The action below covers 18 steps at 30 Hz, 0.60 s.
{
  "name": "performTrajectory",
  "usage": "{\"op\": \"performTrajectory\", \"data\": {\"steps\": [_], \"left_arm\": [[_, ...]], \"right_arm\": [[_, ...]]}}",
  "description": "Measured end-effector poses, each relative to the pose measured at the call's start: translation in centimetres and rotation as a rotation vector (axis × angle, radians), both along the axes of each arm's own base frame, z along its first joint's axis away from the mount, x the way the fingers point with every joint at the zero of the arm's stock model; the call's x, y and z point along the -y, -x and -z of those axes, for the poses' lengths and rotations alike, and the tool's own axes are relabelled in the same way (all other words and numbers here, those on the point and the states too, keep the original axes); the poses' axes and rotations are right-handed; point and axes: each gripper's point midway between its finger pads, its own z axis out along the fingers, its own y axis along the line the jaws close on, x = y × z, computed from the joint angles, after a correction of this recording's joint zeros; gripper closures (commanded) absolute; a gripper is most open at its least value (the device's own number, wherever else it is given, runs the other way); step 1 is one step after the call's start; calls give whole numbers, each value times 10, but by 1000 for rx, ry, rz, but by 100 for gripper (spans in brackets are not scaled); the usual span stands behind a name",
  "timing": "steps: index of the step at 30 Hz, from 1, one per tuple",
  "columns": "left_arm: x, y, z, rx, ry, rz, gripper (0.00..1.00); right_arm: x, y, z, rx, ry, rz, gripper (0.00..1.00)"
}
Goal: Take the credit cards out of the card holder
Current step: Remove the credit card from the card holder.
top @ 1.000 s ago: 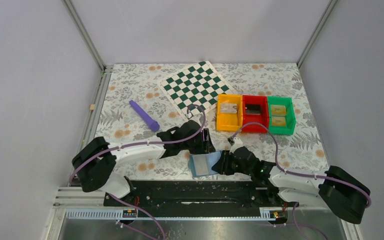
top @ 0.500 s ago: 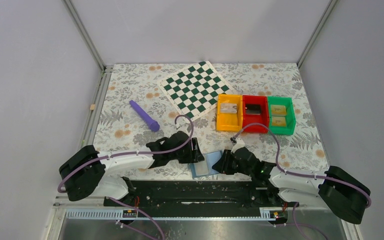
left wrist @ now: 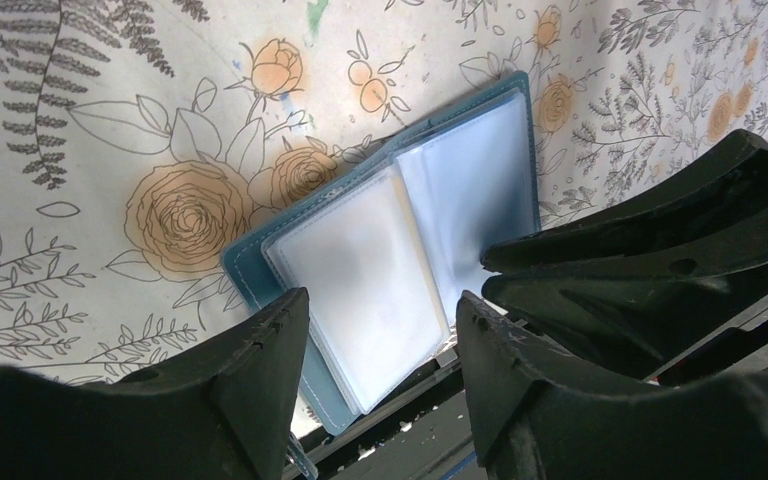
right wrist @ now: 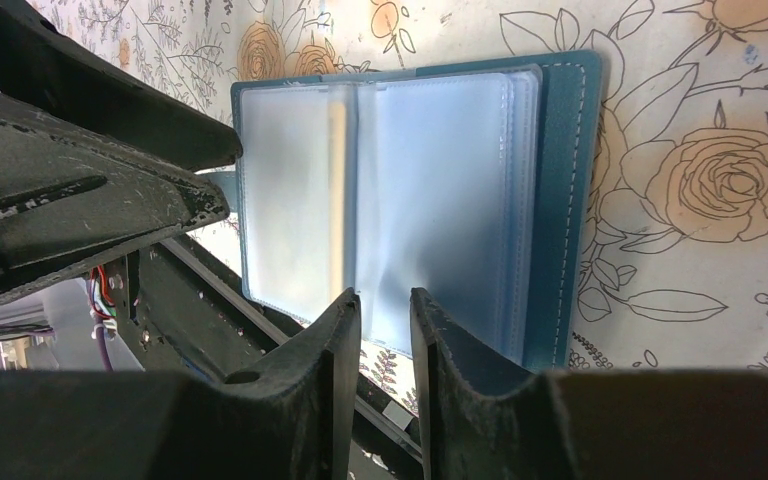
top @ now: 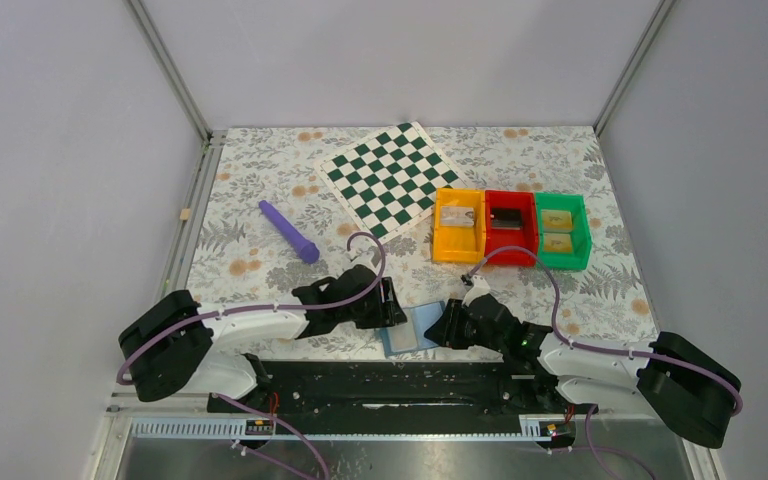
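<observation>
Floral-print bench [top: 560,150], kinda busy pattern. Green-white chequered board [top: 392,178] flat toward the back. Left of the board and a bit nearer: purple stick [top: 288,231]. Just right of the board: orange bin [top: 457,256], red bin [top: 511,196], green bin [top: 563,264], side by side in a row. Well nearer than the board: blue card holder [top: 412,328], lying open.

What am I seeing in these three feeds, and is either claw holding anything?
Two robot arms with two-finger claws. The wide view looks down from above and behind them; the other two come from cameras on each wrist. On the flowery table lie the open blue card holder, a chequered board, a purple stick and three coloured bins; yellow-gold cards sit in the green bin. The left gripper hangs open over the holder, holding nothing. The right gripper has its fingers nearly together at the holder's edge; whether they pinch it I cannot tell.
</observation>
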Motion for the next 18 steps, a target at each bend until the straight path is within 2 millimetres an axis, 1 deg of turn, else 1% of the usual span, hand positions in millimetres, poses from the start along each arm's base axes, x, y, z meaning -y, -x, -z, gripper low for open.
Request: {"op": "performTrajectory", "data": {"steps": [7, 18], "left_arm": [[-3, 5, 0, -10, -7, 0, 44], [-5, 8, 4, -26, -22, -3, 44]], "right_arm": [[0, 0, 0, 0, 1, 0, 67], [1, 1, 0, -1, 4, 0, 67]]}}
